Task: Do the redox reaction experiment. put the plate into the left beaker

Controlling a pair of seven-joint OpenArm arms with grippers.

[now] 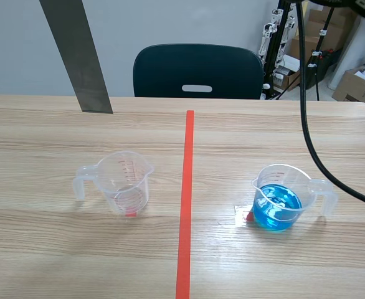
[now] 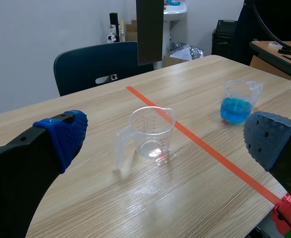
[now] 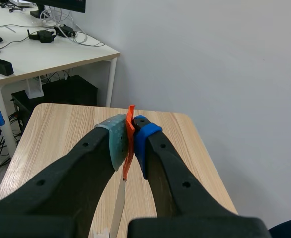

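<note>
Wooden worktop (image 1: 45, 261), left of middle: clear plastic beaker (image 1: 125, 182), empty. Grey metal plate (image 1: 76, 56), upper left, pinched in right pincer (image 3: 129, 141), not yet lowered in. Left pincer (image 2: 168, 139) splayed wide, held nothing.

A wooden table (image 1: 58, 249) fills the lower frame, bearing at lower right a clear jug (image 1: 281, 198) part-filled with blue liquid, with a dark chair (image 1: 198, 71) at top centre behind the far edge and cardboard boxes (image 1: 360, 87) on the floor at upper right.
</note>
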